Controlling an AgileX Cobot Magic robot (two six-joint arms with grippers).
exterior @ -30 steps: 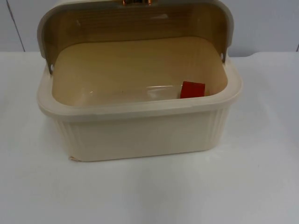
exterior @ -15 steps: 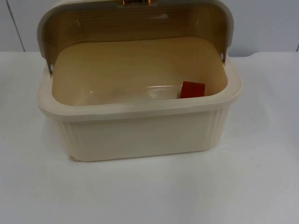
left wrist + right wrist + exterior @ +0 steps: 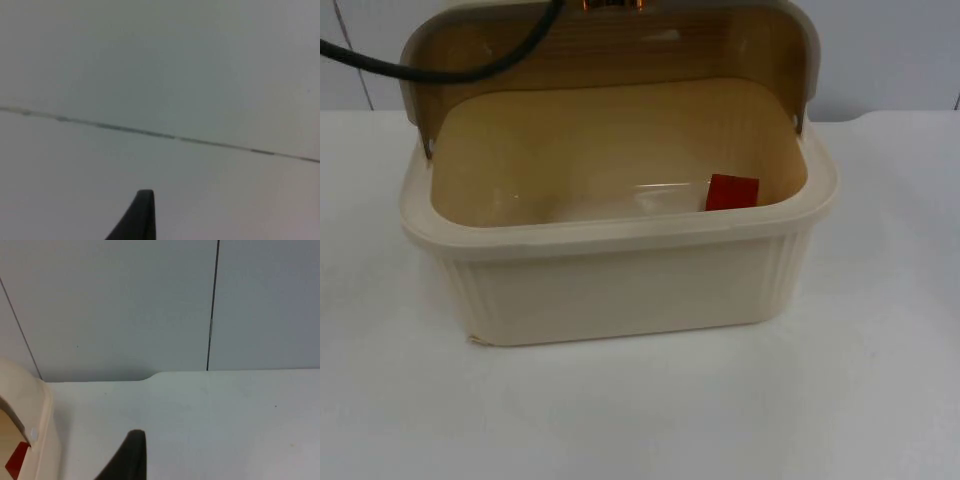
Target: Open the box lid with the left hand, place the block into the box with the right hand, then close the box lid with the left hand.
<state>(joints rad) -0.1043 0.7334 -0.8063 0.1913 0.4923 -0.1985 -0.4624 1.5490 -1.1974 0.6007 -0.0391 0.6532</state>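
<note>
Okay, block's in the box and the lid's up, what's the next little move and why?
Probably bring the left gripper toward the raised lid to swing it shut: the red block already lies inside the box, and the right gripper is off beside the box.

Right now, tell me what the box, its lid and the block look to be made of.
The box looks like moulded cream plastic: ribbed walls, a smooth rolled rim, a soft sheen. Its lid, standing open, seems to be the same opaque cream plastic, shaded inside. The block inside is matte red; whether wood or plastic, I cannot tell.
</note>
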